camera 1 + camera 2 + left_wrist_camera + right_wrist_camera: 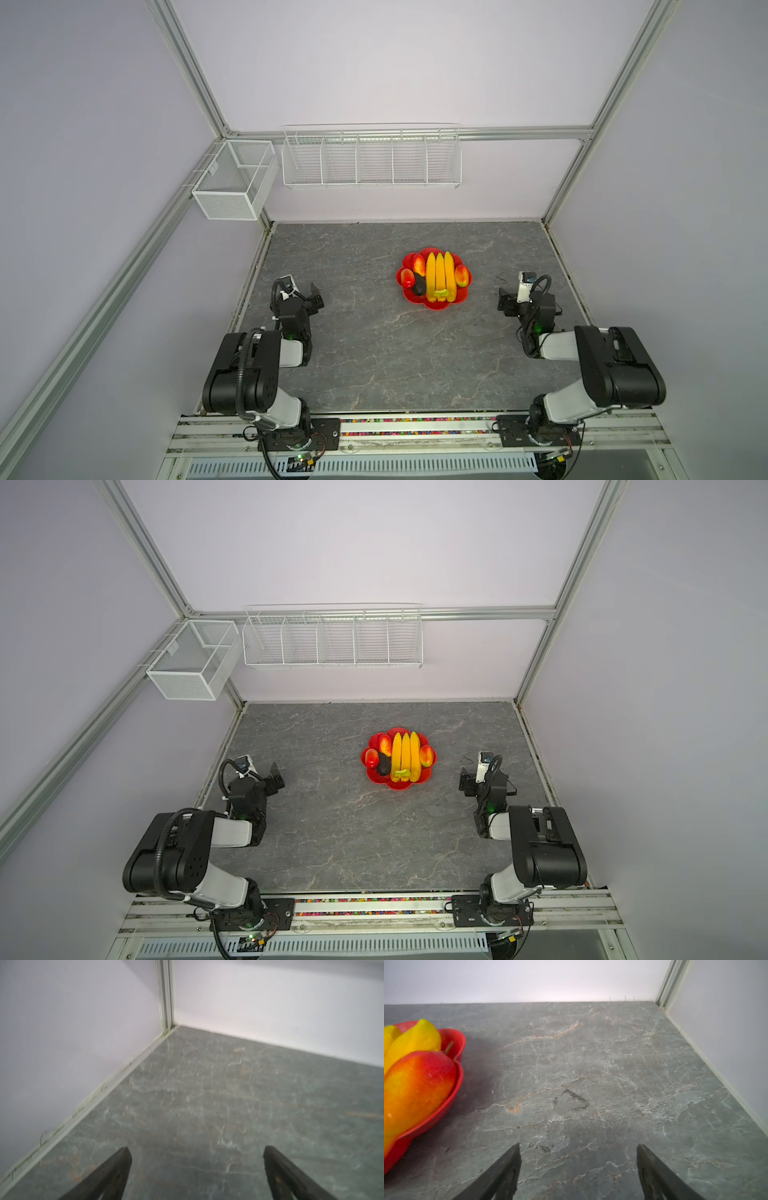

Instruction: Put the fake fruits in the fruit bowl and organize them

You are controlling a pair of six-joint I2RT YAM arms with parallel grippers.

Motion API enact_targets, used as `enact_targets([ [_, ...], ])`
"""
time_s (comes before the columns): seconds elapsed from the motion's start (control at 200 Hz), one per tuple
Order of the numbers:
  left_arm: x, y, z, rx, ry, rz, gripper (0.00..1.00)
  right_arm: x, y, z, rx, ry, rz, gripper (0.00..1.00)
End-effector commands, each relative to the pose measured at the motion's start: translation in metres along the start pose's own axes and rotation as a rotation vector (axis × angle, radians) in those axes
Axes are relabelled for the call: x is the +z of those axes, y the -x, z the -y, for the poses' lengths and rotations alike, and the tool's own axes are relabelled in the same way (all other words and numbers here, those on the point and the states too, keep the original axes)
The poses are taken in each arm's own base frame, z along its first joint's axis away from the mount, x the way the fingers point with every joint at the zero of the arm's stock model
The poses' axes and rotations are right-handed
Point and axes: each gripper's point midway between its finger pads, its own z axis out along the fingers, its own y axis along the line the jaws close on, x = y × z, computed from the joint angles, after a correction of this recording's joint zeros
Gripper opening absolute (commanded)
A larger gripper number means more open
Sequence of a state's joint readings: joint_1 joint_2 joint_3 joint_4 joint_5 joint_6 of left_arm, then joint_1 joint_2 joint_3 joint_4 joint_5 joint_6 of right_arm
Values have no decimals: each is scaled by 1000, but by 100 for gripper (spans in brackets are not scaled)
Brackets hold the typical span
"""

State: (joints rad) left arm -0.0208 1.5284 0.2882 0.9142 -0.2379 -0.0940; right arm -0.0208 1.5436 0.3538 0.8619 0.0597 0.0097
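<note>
The red scalloped fruit bowl (434, 306) (399, 786) sits mid-table in both top views. It holds a yellow banana bunch (440, 274) (405, 754) down its centre. Two red-and-yellow mangoes (419, 262) (407, 277) and a dark avocado (419, 286) lie on the bunch's left side. A third mango (462, 275) (419, 1084) lies on its right. My left gripper (316, 296) (195, 1151) hovers open and empty by the left wall. My right gripper (505, 301) (578, 1148) is open and empty, to the right of the bowl rim (454, 1036).
Both grippers hang over the grey marble-look table (374, 340), which is walled on three sides. A white wire rack (371, 158) hangs on the back wall and a mesh basket (235, 178) on the left wall. Dark scuff marks (575, 1099) lie on the table ahead of the right gripper.
</note>
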Motion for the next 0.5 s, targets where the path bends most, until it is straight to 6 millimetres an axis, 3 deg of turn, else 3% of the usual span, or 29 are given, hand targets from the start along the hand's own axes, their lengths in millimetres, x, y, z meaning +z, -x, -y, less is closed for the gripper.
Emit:
enact_targets([
  [0.0, 13, 36, 12, 11, -41, 83, 99, 2, 21, -1, -37, -6, 71, 88],
  [0.495, 14, 33, 21, 51, -82, 65, 99, 4, 19, -4, -45, -2, 30, 88],
])
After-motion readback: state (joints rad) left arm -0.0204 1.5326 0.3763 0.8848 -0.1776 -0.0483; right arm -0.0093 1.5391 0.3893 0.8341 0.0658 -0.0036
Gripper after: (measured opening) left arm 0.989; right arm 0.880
